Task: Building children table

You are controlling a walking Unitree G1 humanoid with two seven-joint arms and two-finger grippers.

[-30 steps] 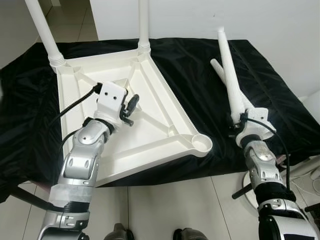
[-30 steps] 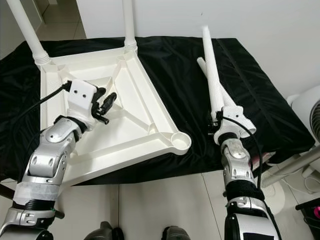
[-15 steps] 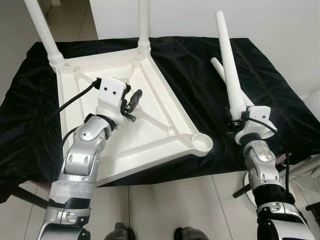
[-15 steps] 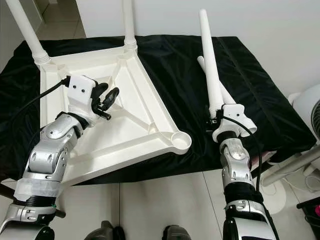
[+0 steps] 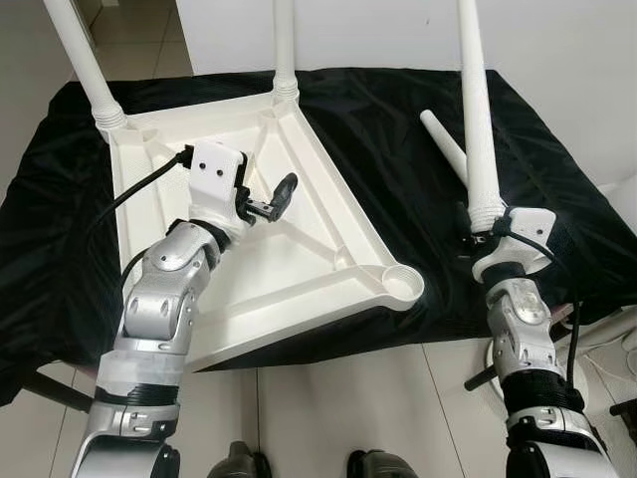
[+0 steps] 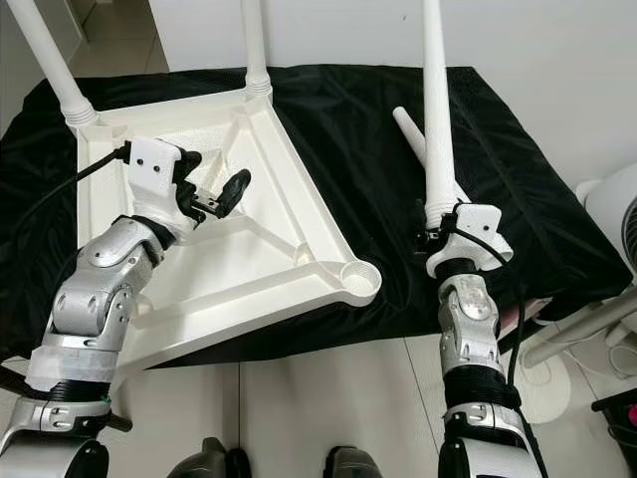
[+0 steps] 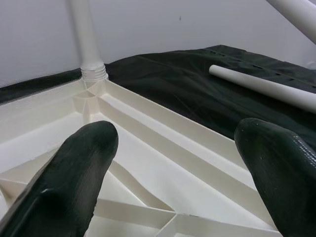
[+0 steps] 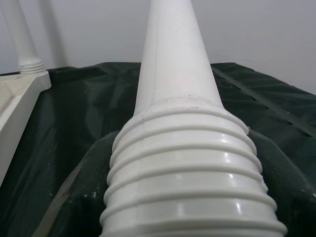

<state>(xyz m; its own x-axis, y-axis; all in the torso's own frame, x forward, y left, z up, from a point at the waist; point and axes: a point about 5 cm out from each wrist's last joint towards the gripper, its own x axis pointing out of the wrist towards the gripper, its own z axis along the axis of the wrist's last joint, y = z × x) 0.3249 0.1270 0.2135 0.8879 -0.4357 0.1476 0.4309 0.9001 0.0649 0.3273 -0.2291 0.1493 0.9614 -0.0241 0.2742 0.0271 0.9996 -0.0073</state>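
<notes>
Right hand (image 6: 438,237) grips a table leg (image 5: 476,119), tilted forward, by its threaded end, well apart from the upturned tabletop's (image 5: 299,249) empty socket (image 5: 401,285); left hand (image 5: 267,202) open above tabletop; risk: leg's long lever slips, cross-threads.

one tabletop (image 5: 299,239), four legs (image 5: 476,119)

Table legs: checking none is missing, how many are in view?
4. Two stand screwed into the tabletop's far corners, one is tilted forward in the right gripper, one lies on the black cloth behind it.
</notes>
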